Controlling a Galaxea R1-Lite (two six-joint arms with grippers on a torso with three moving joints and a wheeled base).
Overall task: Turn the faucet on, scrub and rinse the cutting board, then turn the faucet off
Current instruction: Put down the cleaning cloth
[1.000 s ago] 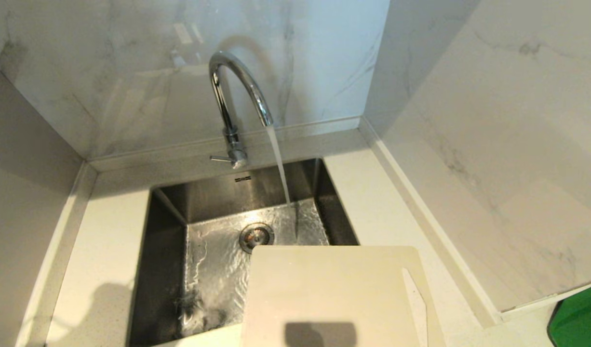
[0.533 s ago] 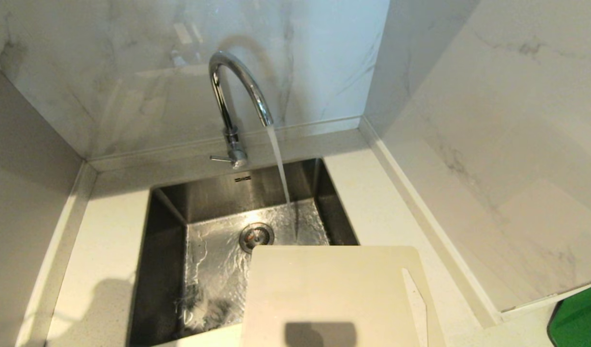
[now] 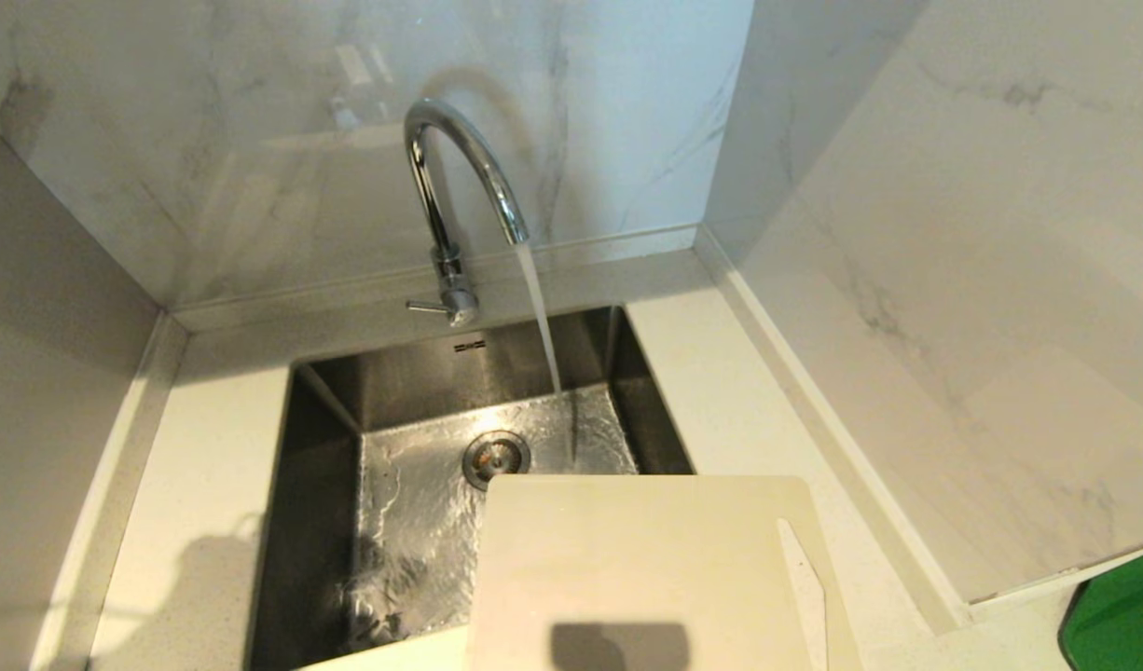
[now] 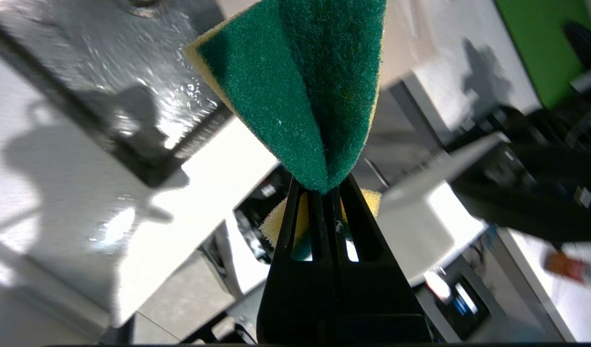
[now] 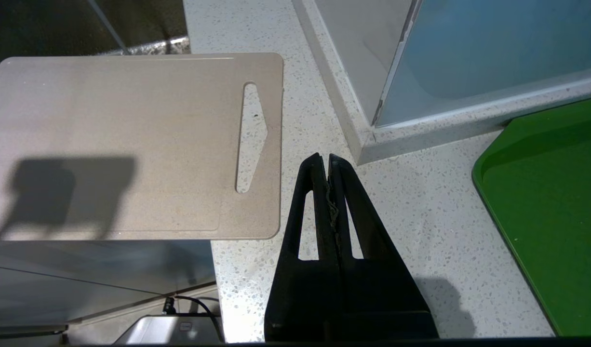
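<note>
The chrome gooseneck faucet (image 3: 460,186) runs, its stream falling into the steel sink (image 3: 329,485). The cream cutting board (image 3: 646,568) lies flat over the sink's near right corner and the counter, slot handle to the right; the right wrist view shows the cutting board (image 5: 131,144) too. My left gripper (image 4: 323,190) is shut on a folded green-and-yellow sponge (image 4: 300,91), over the counter's edge beside the sink. My right gripper (image 5: 323,156) hangs shut and empty over the counter, right of the board. Neither arm shows in the head view.
Marble walls close the sink in at the back and right, a plain grey panel at the left. A green tray (image 5: 546,212) sits on the counter to the far right. The speckled counter (image 5: 421,217) runs around the sink.
The shadow on the counter left of the sink has shifted slightly and the water ripples; the faucet and the board have not moved.
</note>
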